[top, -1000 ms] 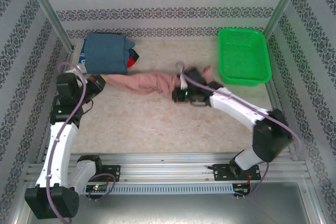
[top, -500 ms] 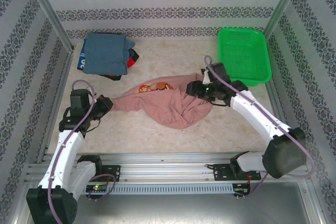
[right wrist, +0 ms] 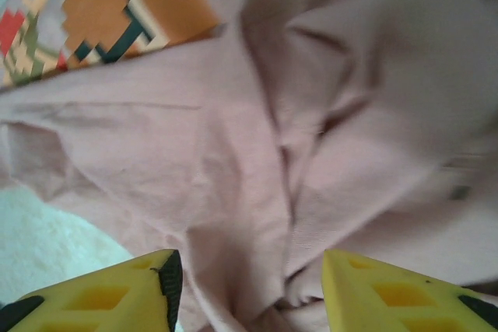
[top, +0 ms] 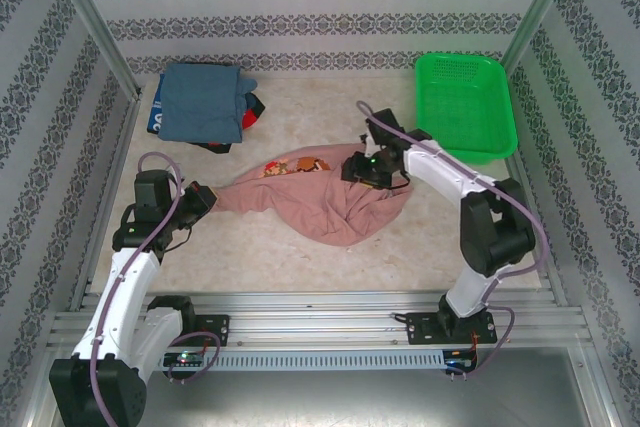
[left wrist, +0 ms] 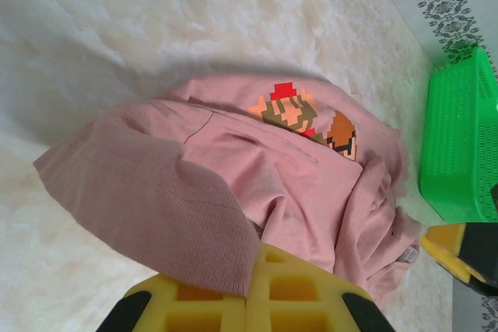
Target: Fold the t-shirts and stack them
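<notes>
Top external view, and the pink shirt (top: 322,199) lies crumpled in the middle of the surface (top: 300,257), drawn out into a long taper toward 9 o'clock. The left gripper (top: 203,199) sits right at that tapered end, shut tight on the cloth. From the left wrist camera the hem runs straight into the seam between its yellow fingers (left wrist: 210,309), pinched with no gap showing. The pixel print (top: 297,165) faces up along the shirt's 12 o'clock edge, all browns, red, tan, olive green and black.

Over at the shirt's 2 o'clock side, the right gripper (top: 364,169) hangs just above the bunched folds. The right wrist camera looks down between its two yellow fingers (right wrist: 117,289), which stand well apart with wrinkled pink cloth filling the space beneath them and nothing pinched.

At 10 o'clock on the surface sits the stack of folded shirts (top: 203,104), blue-grey on top with dark and red edges peeking out on its 3 o'clock side. The green basket (top: 478,152) rests at 2 o'clock, near the right gripper but apart from the shirt.
</notes>
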You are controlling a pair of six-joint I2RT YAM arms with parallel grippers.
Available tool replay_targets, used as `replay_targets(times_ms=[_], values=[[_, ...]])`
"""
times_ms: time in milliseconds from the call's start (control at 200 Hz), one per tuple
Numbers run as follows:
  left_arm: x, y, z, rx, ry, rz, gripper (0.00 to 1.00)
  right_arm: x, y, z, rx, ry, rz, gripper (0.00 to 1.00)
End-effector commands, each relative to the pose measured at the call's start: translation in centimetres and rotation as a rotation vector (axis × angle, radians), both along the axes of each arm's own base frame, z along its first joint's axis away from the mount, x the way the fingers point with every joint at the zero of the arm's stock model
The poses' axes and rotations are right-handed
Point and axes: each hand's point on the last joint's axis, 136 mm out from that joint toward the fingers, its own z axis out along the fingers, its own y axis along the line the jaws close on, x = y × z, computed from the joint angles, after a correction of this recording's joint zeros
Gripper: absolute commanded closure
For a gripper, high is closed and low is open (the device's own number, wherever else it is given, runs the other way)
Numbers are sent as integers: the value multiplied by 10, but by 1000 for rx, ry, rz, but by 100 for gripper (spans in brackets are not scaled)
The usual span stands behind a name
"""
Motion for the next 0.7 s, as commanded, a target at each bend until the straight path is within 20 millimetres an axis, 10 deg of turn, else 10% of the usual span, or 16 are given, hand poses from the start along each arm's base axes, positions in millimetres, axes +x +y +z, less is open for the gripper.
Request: replay_targets(times_ms=[0,694], values=[[-3,-4,6,17,-21,-31,100,0,19,-9,34,19,21,51],[-3,-4,9,36,-22,-42,100,28,12,-66,-79,41,-31,61]])
